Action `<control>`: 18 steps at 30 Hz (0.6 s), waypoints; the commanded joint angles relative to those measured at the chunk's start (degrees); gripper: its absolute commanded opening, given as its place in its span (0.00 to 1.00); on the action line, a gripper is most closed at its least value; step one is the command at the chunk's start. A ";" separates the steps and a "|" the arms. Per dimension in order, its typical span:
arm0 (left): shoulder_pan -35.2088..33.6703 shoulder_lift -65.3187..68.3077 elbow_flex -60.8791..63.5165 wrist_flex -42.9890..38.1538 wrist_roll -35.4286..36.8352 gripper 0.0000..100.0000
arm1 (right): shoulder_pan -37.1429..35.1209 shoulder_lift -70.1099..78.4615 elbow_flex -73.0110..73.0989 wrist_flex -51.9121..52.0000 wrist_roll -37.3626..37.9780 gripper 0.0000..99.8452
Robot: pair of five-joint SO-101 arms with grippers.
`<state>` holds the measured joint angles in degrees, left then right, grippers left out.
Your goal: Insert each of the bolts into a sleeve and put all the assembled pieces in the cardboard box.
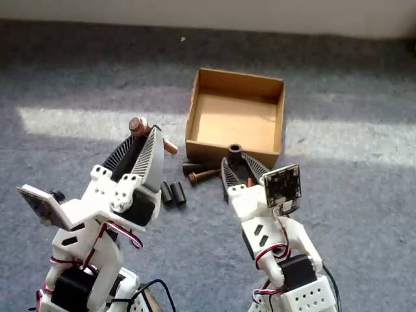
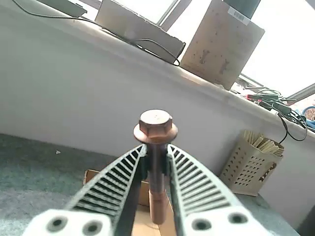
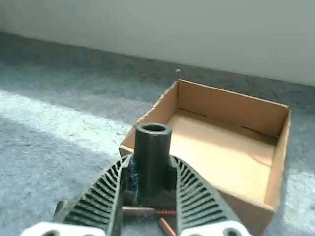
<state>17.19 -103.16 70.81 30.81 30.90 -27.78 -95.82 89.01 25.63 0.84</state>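
Observation:
My left gripper (image 1: 142, 138) is raised left of the cardboard box (image 1: 281, 107) and shut on a copper bolt (image 2: 155, 147), head up, shank between the fingers (image 2: 118, 184). My right gripper (image 1: 236, 162) stands just in front of the box's near wall, shut on a black sleeve (image 3: 152, 150) held upright with its bore open at the top. On the carpet between the arms lie two black sleeves (image 1: 173, 193), a copper bolt (image 1: 203, 175) and another sleeve (image 1: 192, 167). More bolts (image 3: 147, 212) lie under the right gripper. The box (image 3: 231, 142) is empty.
Grey carpet covers the table, with a sunlit band crossing it at the box's height. A white wall runs along the far side. Past the left gripper stands a sill with cables and a board, and below it a perforated holder (image 2: 251, 162).

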 commanded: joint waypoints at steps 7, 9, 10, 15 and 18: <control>-0.22 -0.57 6.46 -9.41 3.16 0.01 | -9.10 -0.66 11.12 -16.75 0.88 0.01; -0.22 -0.48 7.78 -9.85 2.99 0.01 | -9.54 -0.57 12.79 -18.86 0.88 0.01; -0.22 -0.48 8.31 -10.11 2.99 0.01 | -9.54 -0.31 13.14 -18.77 0.88 0.01; -0.22 -0.48 8.22 -10.11 2.90 0.01 | -9.63 -0.22 13.41 -18.77 1.49 0.01; 0.57 -0.48 7.52 -10.20 2.73 0.01 | -9.63 -0.22 13.41 -18.77 8.70 0.01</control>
<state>17.19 -103.08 79.96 22.46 33.19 -36.75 -95.74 96.04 8.57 3.56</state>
